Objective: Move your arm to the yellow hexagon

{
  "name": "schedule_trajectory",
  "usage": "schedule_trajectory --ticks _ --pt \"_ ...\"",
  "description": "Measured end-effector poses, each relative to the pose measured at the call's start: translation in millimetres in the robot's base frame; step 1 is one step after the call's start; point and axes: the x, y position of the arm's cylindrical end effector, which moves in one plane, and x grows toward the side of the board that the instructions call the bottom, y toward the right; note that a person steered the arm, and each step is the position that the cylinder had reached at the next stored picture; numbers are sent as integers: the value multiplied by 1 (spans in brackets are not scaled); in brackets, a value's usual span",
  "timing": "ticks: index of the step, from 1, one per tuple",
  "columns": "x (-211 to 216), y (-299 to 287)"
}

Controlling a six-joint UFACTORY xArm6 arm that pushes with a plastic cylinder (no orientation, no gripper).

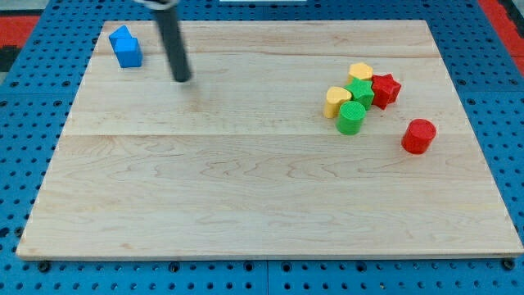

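Note:
The yellow hexagon [360, 72] sits at the top of a cluster of blocks at the view's right. My tip [182, 79] is far to the left of it, at the upper left of the board, just right of and below two blue blocks [126, 47]. In the cluster, a yellow heart-like block [336, 101] lies lower left of the hexagon, a green block [360, 92] sits right below it and a red star [385, 88] is to its right.
A green cylinder [351, 118] lies at the cluster's bottom. A red cylinder [418, 136] stands apart at the lower right. The wooden board [246, 188] rests on a blue pegboard surface [24, 123].

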Motion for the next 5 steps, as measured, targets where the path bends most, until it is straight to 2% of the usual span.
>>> schedule_trajectory --ticks 5 --pt "0 4"
